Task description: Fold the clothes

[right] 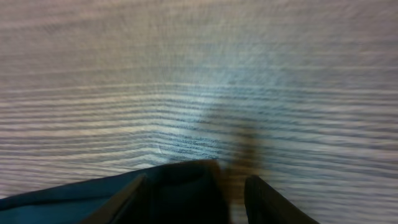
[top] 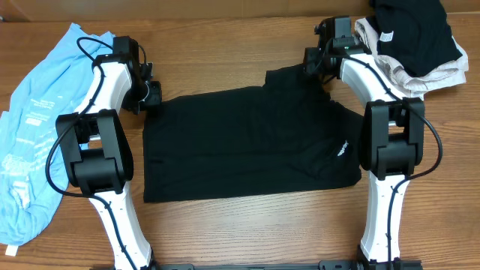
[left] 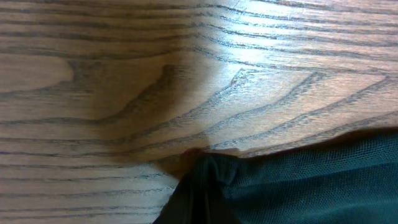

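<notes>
Left jaws clamp a corner of the flat black garment [top: 247,146], right jaws apart.

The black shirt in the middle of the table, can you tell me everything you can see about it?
The black shirt is soft, plain cloth lying mostly flat on the wooden table, spread in a wide, roughly rectangular shape between the two arms. A small white logo sits near its right edge. A piece sticks out at the far right corner, where the right gripper is open at its edge. The left gripper is shut on the bunched far left corner.
</notes>
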